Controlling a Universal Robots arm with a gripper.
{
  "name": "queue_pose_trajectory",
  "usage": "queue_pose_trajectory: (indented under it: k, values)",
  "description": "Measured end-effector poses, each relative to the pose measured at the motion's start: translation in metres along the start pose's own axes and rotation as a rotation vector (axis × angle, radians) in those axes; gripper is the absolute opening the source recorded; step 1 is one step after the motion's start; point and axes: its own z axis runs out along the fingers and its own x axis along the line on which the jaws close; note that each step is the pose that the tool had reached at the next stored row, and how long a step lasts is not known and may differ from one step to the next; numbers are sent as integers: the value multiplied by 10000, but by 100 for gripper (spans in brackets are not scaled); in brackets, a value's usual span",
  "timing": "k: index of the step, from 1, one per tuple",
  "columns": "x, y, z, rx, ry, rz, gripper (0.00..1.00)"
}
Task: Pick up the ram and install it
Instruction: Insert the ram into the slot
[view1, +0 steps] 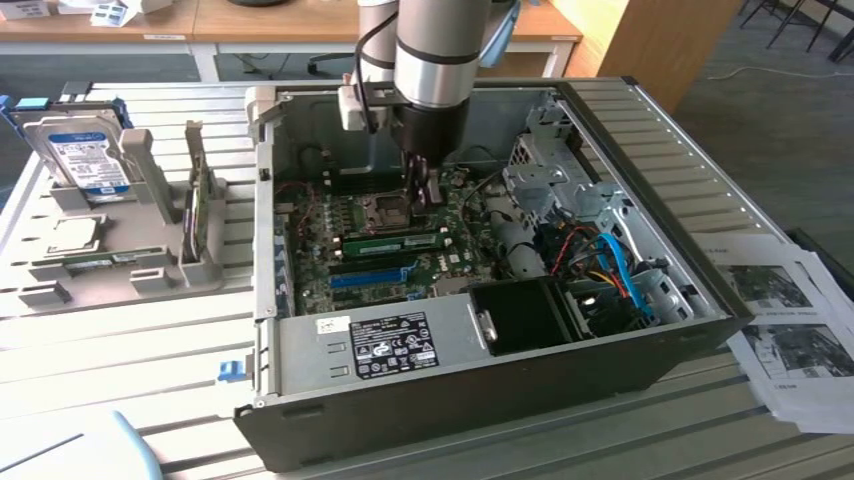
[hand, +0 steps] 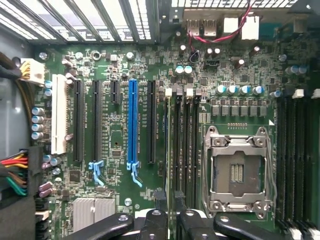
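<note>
The arm's black hand (view1: 424, 192) hangs straight down inside the open dark-grey metal computer case (view1: 467, 410). It is over the green motherboard (view1: 314, 225) and close above the square silver processor socket (view1: 387, 210). Whether the hand is released or clenched cannot be told, but nothing green shows in it. Just beside the socket, on the side nearer the exterior camera, the thin, long green ram stick (view1: 396, 243) stands on its long edge along the board. It is apart from the hand and parallel to the bright blue plastic slot (view1: 367, 277), which lies a little further out. Whether the stick is pressed fully home cannot be told. A black box (view1: 527, 315) and a bundle of blue cables (view1: 621, 270) sit further out inside the case. Outside it, on the exterior view's left, a silver hard drive with a blue-and-white label (view1: 83, 155) stands upright in a grey plastic holder (view1: 154, 200) on the pale slatted bench (view1: 134, 350). On the exterior view's right, printed paper sheets (view1: 787, 320) lie beside the case.
</note>
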Motion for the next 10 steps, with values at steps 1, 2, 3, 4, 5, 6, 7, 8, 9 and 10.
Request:
queue_pose_trajectory:
  k: [1,2,3,4,5,6,7,8,9,10]
  values:
    - [1,0,-23,-2,1,0,18]
    - [1,-1,-45,-4,0,0,18]
    - [2,-1,-68,-6,0,0,18]
    - [2,-1,-93,-10,0,0,18]
    - [3,-1,-118,-12,1,0,18]
    - [4,-1,-142,-14,0,-1,18]
    - [5,-1,-166,-16,0,0,18]
    - [5,-1,-192,-18,1,-1,18]
    - [6,-1,-217,-20,0,0,18]
    - [7,-1,-245,-21,-1,0,18]
